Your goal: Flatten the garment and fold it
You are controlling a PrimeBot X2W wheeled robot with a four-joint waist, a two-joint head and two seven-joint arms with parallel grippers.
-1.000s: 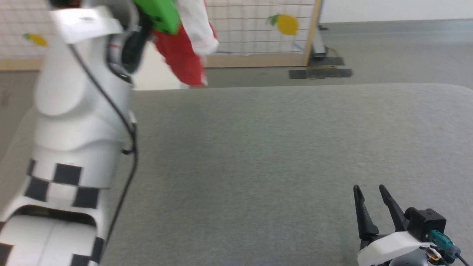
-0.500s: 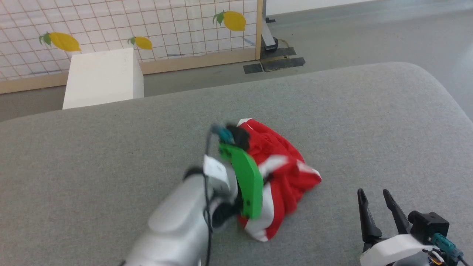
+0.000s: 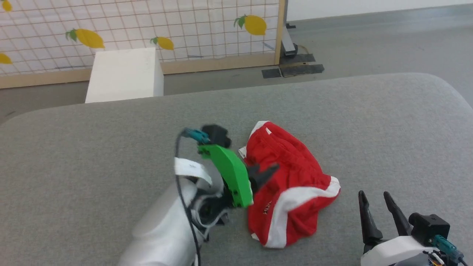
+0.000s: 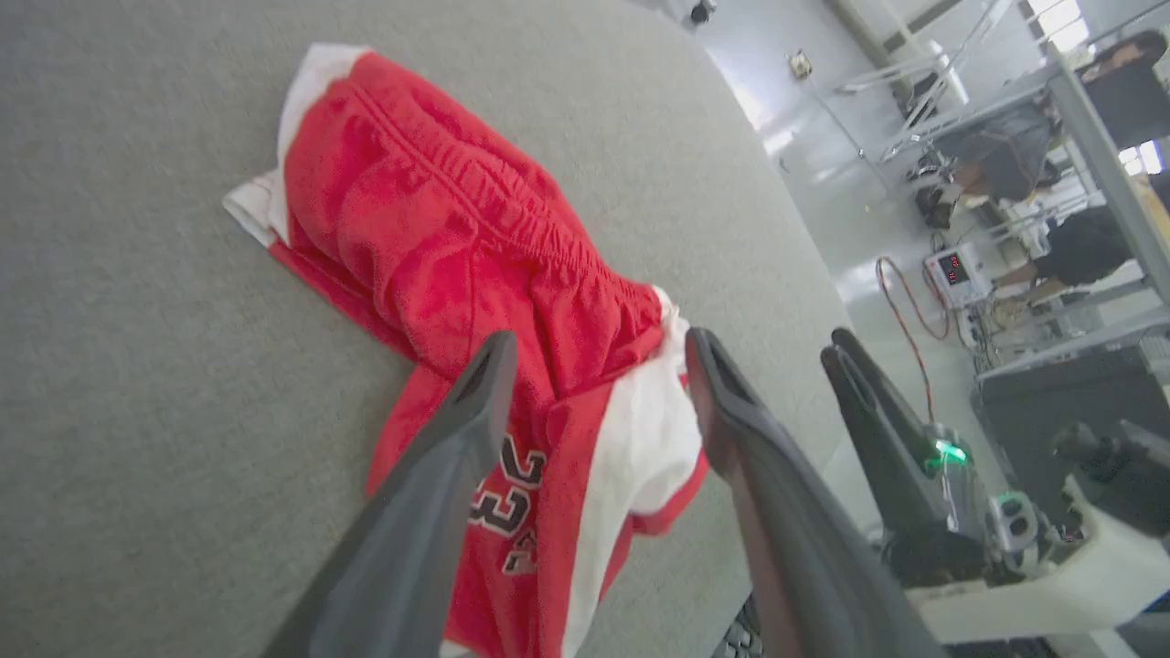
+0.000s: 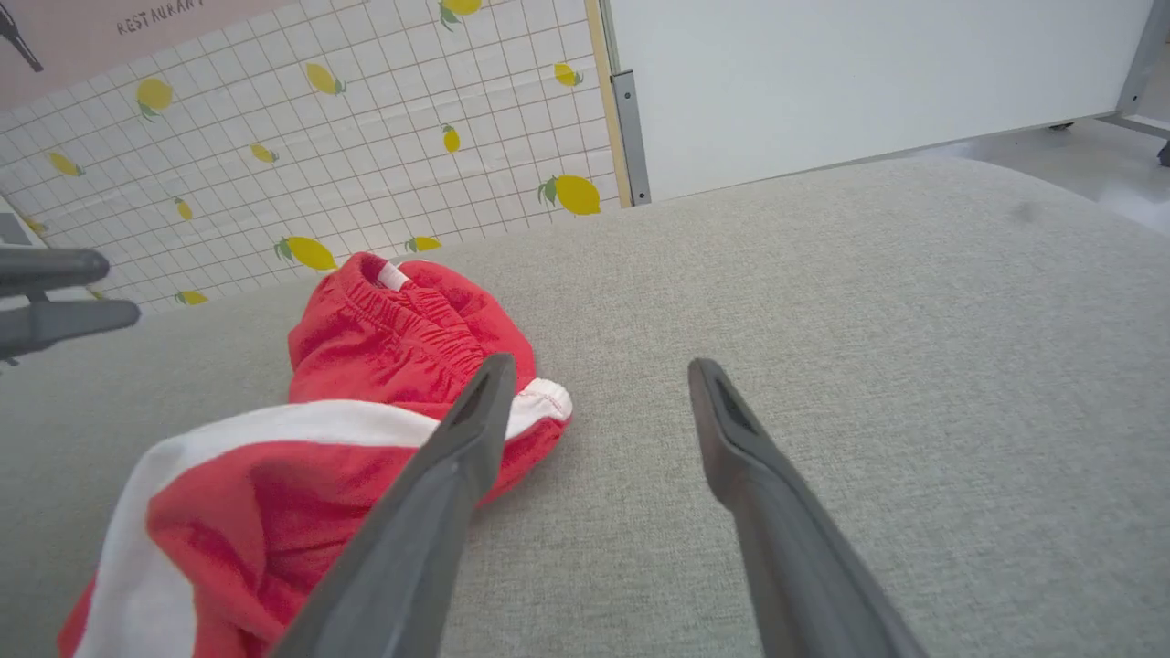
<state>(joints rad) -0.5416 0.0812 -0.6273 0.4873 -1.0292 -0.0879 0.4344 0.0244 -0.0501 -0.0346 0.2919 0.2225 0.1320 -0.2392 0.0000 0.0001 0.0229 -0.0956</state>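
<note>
The garment (image 3: 288, 184) is a pair of red shorts with white side stripes, lying crumpled in a heap on the grey table (image 3: 369, 118). My left gripper (image 3: 266, 173), on its green wrist piece, hovers over the heap's left side. In the left wrist view the left gripper (image 4: 599, 343) stands open just above the garment (image 4: 430, 210), with nothing between its fingers. My right gripper (image 3: 374, 195) is open near the table's front right, a little right of the heap. In the right wrist view the right gripper (image 5: 600, 368) points past the garment (image 5: 384, 338), whose stripe lies beside one finger.
A white box (image 3: 123, 74) stands on the floor beyond the table's far edge, in front of a lemon-patterned grid panel (image 3: 184, 29). The table's rounded right corner (image 3: 454, 96) is at the far side. A person sits at desks (image 4: 1079, 247) off to the side.
My left arm came down from high up, carrying the garment to the table, then opened and let it go. The garment now lies loose. The head camera shifted. The right gripper stayed put.
</note>
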